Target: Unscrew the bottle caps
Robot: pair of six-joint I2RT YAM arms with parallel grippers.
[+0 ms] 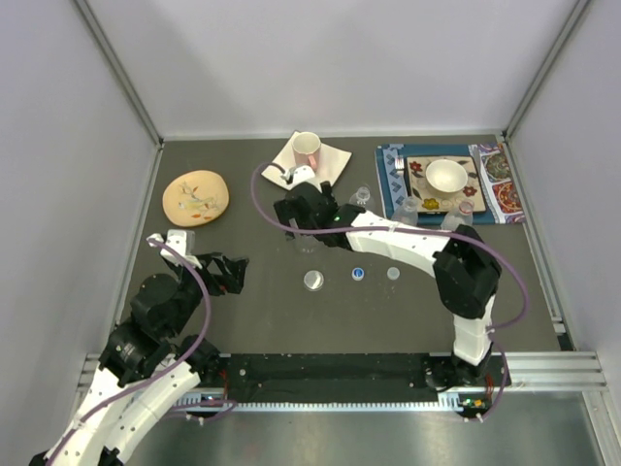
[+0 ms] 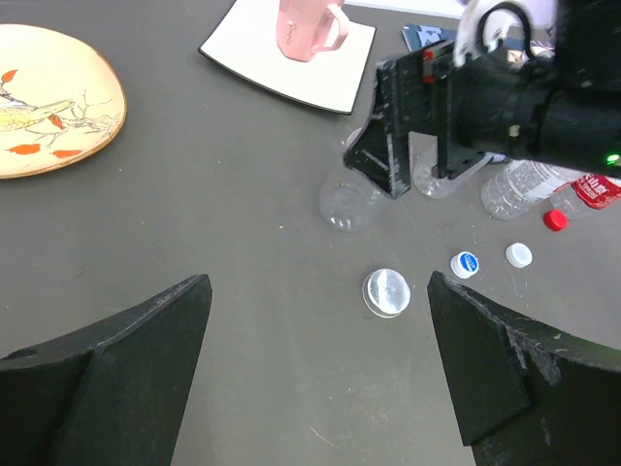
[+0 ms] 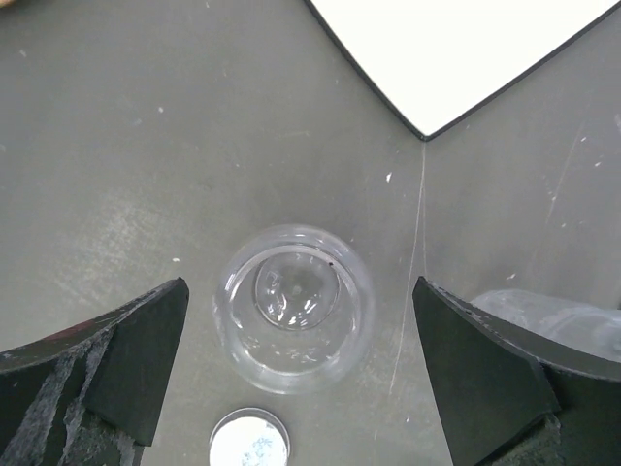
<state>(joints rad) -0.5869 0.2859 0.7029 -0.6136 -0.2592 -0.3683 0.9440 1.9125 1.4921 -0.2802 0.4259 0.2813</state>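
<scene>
A squat clear bottle (image 3: 294,306) stands open on the dark table, also seen in the top view (image 1: 305,243). My right gripper (image 3: 299,291) is open above it, one finger on each side, not touching. The wide greyish-clear cap (image 3: 250,439) lies just beside the bottle. The blue cap (image 2: 466,264) and white cap (image 2: 519,255) lie loose in a row with the wide cap (image 2: 386,291). The red cap (image 2: 555,220) is by a red-labelled slim bottle (image 2: 519,184); whether it is on it I cannot tell. My left gripper (image 2: 318,291) is open and empty, high over bare table.
A pink-lined mug (image 1: 308,148) lies on a white square mat (image 1: 330,160) at the back. A painted plate (image 1: 196,195) is back left. A white bowl (image 1: 446,176) sits on a patterned plate on a blue mat back right, with slim bottles (image 1: 408,209) near it.
</scene>
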